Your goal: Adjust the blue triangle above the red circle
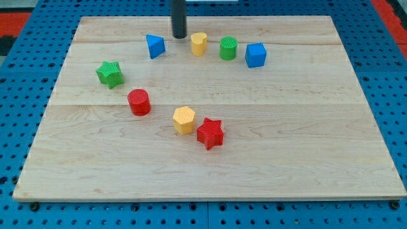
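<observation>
With no pincer to open or close, my tip is sitting just right of the blue triangle, probably for nudging it left above the red circle.

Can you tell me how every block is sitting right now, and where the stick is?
my tip: between blue triangle and yellow heart, touching neither.
blue triangle: upright, above-right of red circle.
red circle: upright, alone.
yellow heart: upright, beside green circle.
green circle: upright.
blue cube: upright.
green star: flat, alone.
yellow hexagon: touching red star.
red star: flat.
</observation>
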Controlling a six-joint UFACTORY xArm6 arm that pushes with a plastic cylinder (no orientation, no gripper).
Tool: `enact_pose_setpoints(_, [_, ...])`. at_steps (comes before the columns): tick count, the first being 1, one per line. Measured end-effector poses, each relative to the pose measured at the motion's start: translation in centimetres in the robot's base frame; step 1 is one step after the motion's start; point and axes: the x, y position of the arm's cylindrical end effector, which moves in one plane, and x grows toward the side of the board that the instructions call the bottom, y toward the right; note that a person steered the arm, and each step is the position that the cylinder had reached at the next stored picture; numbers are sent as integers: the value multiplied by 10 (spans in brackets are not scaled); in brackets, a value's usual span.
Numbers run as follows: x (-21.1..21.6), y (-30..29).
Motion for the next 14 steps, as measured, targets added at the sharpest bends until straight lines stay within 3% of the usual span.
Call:
enact_pose_setpoints(4, [50,-44])
enact_pose_setpoints(5, [18,-63])
enact_pose_setpoints(6, [21,-117])
enact_pose_setpoints(7, [63,-127])
enact_pose_setpoints(12, [116,-63])
enact_pose_setpoints(14, [87,-45])
